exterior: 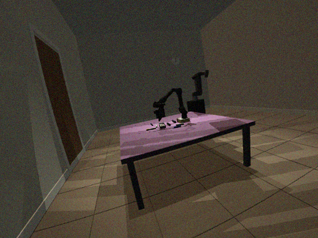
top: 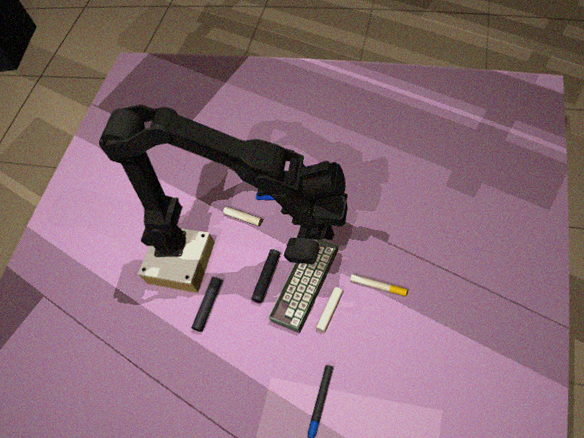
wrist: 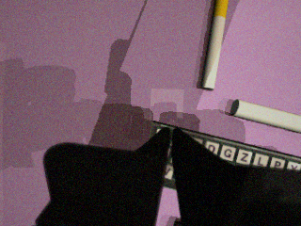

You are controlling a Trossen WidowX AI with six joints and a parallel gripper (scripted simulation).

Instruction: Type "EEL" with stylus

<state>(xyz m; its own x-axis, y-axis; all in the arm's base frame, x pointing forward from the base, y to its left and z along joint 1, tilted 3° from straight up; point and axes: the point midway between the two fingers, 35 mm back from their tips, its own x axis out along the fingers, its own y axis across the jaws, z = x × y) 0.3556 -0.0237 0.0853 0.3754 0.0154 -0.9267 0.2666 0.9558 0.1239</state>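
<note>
Gripper pressed together w/ nothing in it, over kbd; stylus not picked up

Top view: I've got the black arm bent over a pink desk (top: 474, 296) (exterior: 167, 141), its gripper (top: 316, 230) (exterior: 159, 120) (wrist: 170, 134) pointing down above one end of a small keyboard (top: 308, 288) (exterior: 162, 125) (wrist: 228, 153). Fingertips are together, nothing pinched. What I take for the stylus, a slim blue item (top: 264, 196) (exterior: 177, 125), lies on the desk beyond a short cream stick (top: 242, 216), partly hidden under the arm in the top view; can't confirm its tip. A dark pen w/ blue end (top: 322, 398) & a white pen w/ yellow end (top: 379, 285) (wrist: 213, 52) lie apart from it, approx. look-alikes.

Handling, my guess: stylus is light, stiff, prob. smooth plastic, not fragile, but round enough to roll or twist. I'd grip it square across the barrel, approx. mid-length or a bit behind, tip left free, & squeeze firmly so it won't slide up when a key pushes back. Containers: none I can make out, so no contents to report.
</note>
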